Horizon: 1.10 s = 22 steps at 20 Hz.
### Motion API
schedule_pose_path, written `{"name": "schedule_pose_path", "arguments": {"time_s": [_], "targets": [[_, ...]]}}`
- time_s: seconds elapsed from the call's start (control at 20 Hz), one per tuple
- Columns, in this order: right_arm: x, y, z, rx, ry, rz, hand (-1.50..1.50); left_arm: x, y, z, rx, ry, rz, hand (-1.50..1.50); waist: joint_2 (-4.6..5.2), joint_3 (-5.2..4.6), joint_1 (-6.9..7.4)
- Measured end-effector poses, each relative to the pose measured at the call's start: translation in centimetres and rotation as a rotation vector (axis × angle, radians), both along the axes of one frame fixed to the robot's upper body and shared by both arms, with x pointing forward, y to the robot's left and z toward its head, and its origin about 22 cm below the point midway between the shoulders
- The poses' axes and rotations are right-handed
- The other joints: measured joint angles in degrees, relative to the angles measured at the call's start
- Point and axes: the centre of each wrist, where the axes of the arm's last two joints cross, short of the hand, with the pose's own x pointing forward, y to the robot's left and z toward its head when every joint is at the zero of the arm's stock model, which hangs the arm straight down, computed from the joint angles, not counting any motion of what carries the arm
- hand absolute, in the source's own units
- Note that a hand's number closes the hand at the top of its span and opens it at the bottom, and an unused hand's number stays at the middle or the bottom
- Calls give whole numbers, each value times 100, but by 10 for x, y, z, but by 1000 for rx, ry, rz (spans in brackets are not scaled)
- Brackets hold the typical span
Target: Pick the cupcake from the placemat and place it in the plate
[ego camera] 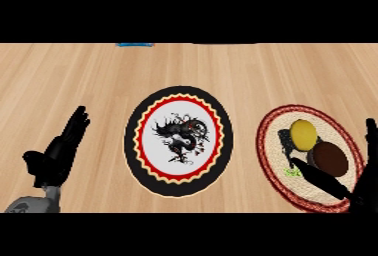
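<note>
Right, my R hand [363, 192]: fingers [371, 131] straight and spread, pointing up at the view's R edge, thumb [317, 177] stretched out across the mat. Nothing pinched. The cupcake [319, 148], yellow and brown, sits between thumb and fingers, just above the thumb; can't tell if they touch. It's on the round woven placemat [275, 124] w/ red rim, R side of the wooden counter [244, 65]. Beside the mat, at centre, is the plate [136, 145]: black rim, red-yellow zigzag ring, dark dragon motif. My L hand [55, 157] rests open at far L, fingers together, pointing up.
</note>
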Motion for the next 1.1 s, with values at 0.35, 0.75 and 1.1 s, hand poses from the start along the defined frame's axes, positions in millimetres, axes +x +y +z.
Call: {"name": "schedule_pose_path", "arguments": {"time_s": [0.35,0.75,1.1], "targets": [[-23,-10,22,-78,370,5,-150,0,-3,0,-1,-3,-10,0,5,-4,24],[-17,3,53,-57,591,-17,-150,1,-3,-6,-3,-3,-14,0,10,9,63],[-7,-10,50,-80,733,-40,-150,-1,0,-4,-6,-8,-10,0,8,14,70]]}}
